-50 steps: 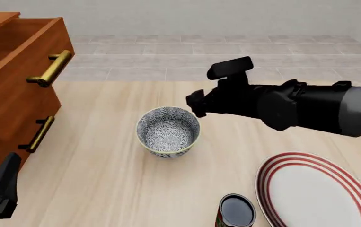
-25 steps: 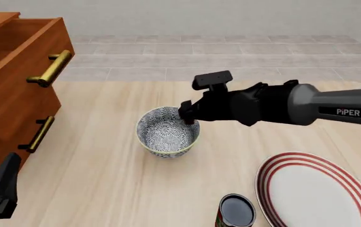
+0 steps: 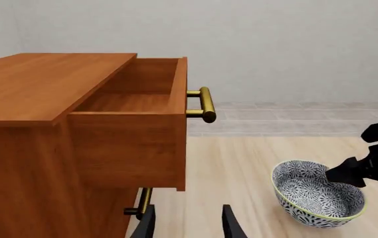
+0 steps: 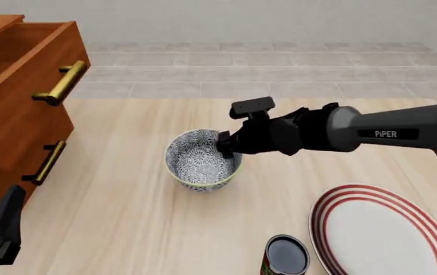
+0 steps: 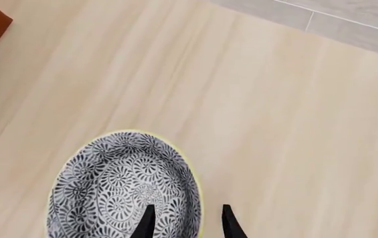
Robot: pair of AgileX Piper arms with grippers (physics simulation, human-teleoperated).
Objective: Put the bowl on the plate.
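the right gripper [image 4: 227, 146] reaches in from the right side of the table and sits at the bowl's right rim. its two dark fingers [image 5: 146, 221] are parted by a modest gap and straddle the rim wall, one inside the bowl and one outside, as the right wrist view shows. nothing is clamped yet; the gripper holds nothing.

the bowl [image 4: 202, 158] stands upright on the pale wooden table [image 4: 126, 217], near its middle, white with a dense grey-blue floral pattern. the plate [image 4: 386, 232], white with red rings, lies flat toward the near right corner, well apart from the bowl. a small dark can [image 4: 286, 256] stands just beside the plate's left edge, roughly between bowl and plate.

the left gripper [image 3: 187, 225] hangs idle and open near a wooden drawer cabinet [image 4: 19, 103] at the left, holding nothing.

the likely risks: a pinch on one thin, curved rim could let the bowl tilt or slip when lifted. closing too shallow might only nudge it aside. carrying it low toward the plate could knock the can over.
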